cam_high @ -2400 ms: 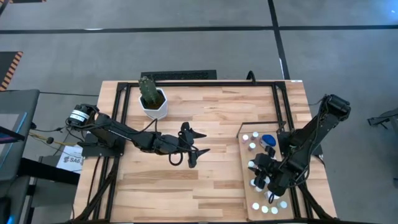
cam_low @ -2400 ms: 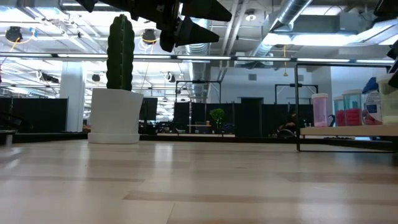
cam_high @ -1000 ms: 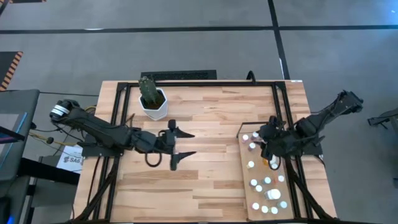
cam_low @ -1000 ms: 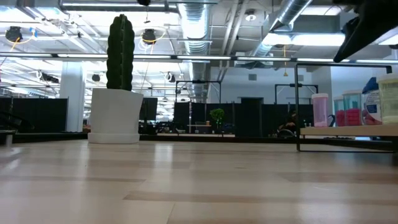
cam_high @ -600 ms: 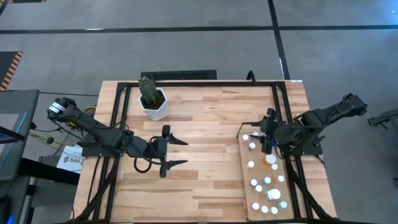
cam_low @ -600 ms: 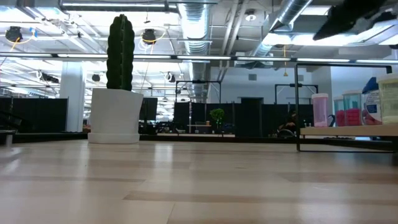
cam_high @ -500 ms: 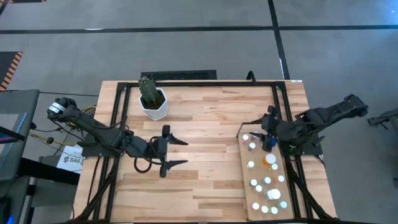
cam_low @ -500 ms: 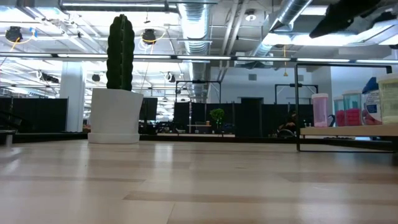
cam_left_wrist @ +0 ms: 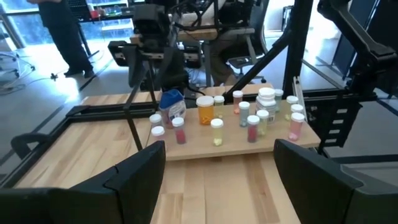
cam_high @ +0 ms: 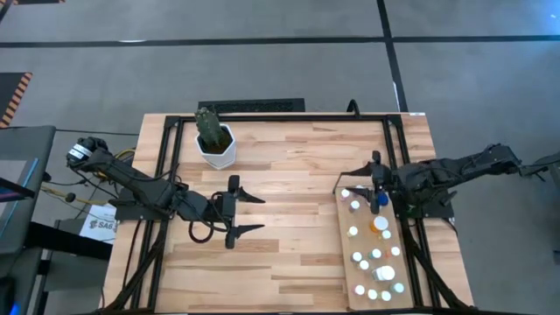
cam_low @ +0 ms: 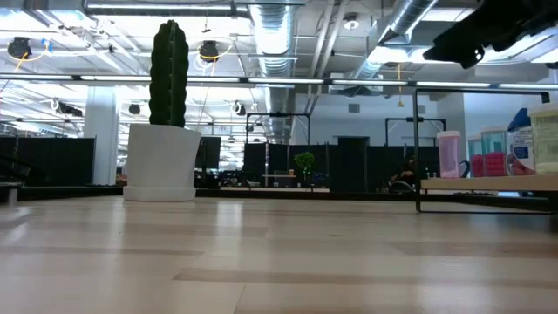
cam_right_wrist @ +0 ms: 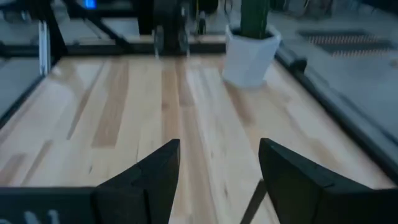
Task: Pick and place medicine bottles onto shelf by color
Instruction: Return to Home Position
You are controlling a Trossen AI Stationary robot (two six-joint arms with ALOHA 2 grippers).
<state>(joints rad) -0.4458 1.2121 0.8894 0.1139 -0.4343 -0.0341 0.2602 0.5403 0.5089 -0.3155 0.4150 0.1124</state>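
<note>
At the right edge of the table (cam_high: 289, 262) in the high view lies the shelf (cam_high: 348, 245), a pale plywood panel with a dark rim, and the medicine bottles (cam_high: 376, 254) stand scattered along its length, reading from above mostly as small white caps, with one orange bottle (cam_high: 379, 223) near the middle. Seen from the left wrist view, the same medicine bottles (cam_left_wrist: 216, 132) show their bodies: pink, yellow and white ones, the orange bottle (cam_left_wrist: 206, 109), and a larger blue-and-white bottle (cam_left_wrist: 172, 109) at the left of the row. Low down, the third camera catches the shelf (cam_low: 488, 182) edge-on at the frame's right, raised above the tabletop, with a pink bottle and others upright on it. Over the upper end of the shelf hangs the right gripper (cam_high: 372, 181), fingers spread and holding nothing; its own camera looks between them (cam_right_wrist: 217, 146) across the planks to the white pot (cam_right_wrist: 252, 53) with the cactus (cam_high: 210, 127). Left of centre, the left gripper (cam_high: 254, 213) hovers with fingers wide apart and empty, pointing toward the shelf
</note>
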